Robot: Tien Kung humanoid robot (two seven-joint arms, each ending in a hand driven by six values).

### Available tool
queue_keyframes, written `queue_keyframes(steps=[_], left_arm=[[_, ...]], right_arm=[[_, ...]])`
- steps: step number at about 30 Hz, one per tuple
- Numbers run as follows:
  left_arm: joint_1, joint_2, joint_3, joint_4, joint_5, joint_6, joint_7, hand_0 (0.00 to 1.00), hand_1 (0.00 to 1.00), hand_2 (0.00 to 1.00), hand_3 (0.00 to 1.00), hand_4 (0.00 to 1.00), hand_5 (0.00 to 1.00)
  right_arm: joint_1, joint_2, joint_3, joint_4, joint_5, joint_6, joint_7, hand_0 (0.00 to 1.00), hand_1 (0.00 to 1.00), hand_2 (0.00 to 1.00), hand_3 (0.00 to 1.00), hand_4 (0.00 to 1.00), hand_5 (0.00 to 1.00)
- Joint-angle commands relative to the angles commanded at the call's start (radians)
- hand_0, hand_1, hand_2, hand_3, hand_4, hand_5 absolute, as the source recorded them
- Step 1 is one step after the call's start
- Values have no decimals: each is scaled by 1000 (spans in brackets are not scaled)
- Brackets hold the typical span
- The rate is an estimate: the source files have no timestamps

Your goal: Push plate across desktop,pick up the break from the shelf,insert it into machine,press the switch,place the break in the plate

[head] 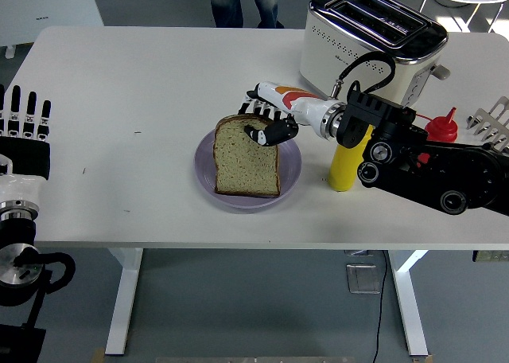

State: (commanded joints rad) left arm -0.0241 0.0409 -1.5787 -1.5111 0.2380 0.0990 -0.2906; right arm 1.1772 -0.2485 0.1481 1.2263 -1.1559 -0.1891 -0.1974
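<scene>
One slice of bread (246,157) is tilted over the purple plate (208,176) in our head view, our right hand (269,122) pinching its far right corner. We judge it light, soft and tearable, best held at the crust. Our left hand (24,132) rests, fingers spread.

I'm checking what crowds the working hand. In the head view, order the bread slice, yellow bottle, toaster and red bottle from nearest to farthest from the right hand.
From the right hand:
1. Bread slice, under the fingers, held tilted over the plate.
2. Yellow bottle, to the right, beside the forearm.
3. Toaster, far right of the table.
4. Red bottle, farthest right, behind the arm.
</scene>
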Motion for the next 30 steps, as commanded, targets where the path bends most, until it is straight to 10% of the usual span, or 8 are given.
queue_keyframes(steps=[16,30], left_arm=[[-1,0,-3,0,0,-1,-1,884,891,880,778,543,998],[-2,0,-4,-1,-1,-1,-2,885,892,880,778,542,998]], right_arm=[[1,8,0,-36,-30,-41,72,781,774,852,893,655,158],[-2,-18,58,17,-62,-58,73,808,787,859,893,686,194]])
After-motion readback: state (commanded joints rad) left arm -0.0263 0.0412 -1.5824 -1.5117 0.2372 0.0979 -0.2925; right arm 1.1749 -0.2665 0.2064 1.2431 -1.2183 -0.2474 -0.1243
